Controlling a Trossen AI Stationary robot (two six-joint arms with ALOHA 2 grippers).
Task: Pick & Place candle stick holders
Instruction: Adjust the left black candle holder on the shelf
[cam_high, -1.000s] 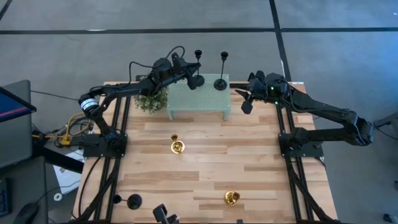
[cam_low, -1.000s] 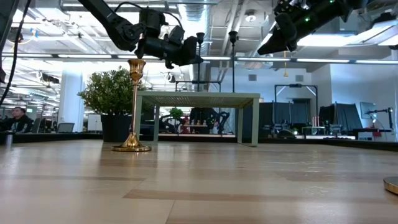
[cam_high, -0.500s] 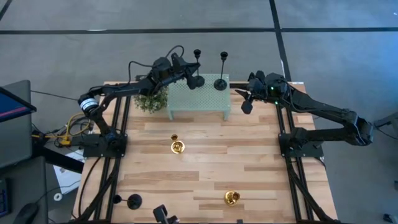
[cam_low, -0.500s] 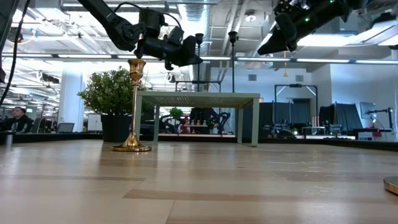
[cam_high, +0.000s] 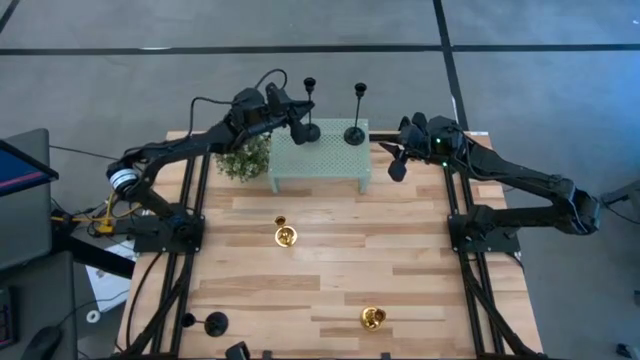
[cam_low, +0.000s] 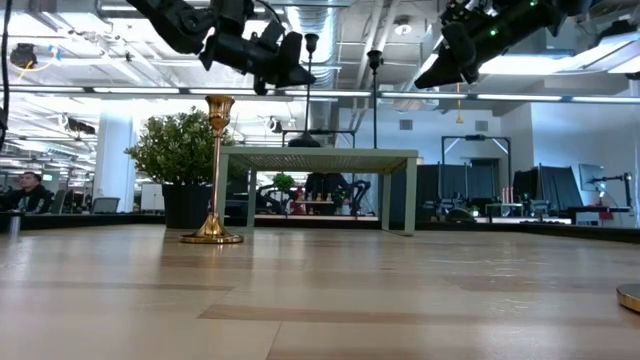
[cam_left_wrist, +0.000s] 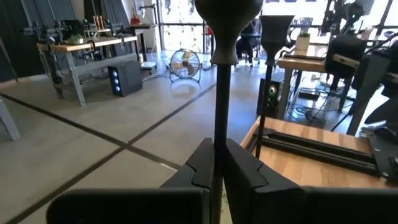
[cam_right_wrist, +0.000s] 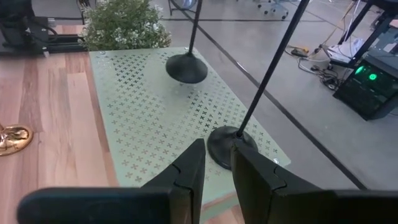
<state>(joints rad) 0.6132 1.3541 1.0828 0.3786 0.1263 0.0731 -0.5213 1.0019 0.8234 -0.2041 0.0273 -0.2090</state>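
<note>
Pinching a thin black candle stick holder, the left gripper is hovering over the green metal stand near the table's far edge; the right gripper is waiting beside it, fingers slightly spread.

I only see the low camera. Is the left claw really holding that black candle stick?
Observer: Yes. The left wrist view shows the left claw shut on the black holder, gripping its stem.
Kid: Only two black ones?
Observer: No. The high view shows a third black holder near the front left corner of the table.
Kid: And the right claw?
Observer: Its wrist view shows the right claw open, empty, facing the second black holder on the green stand.
</note>
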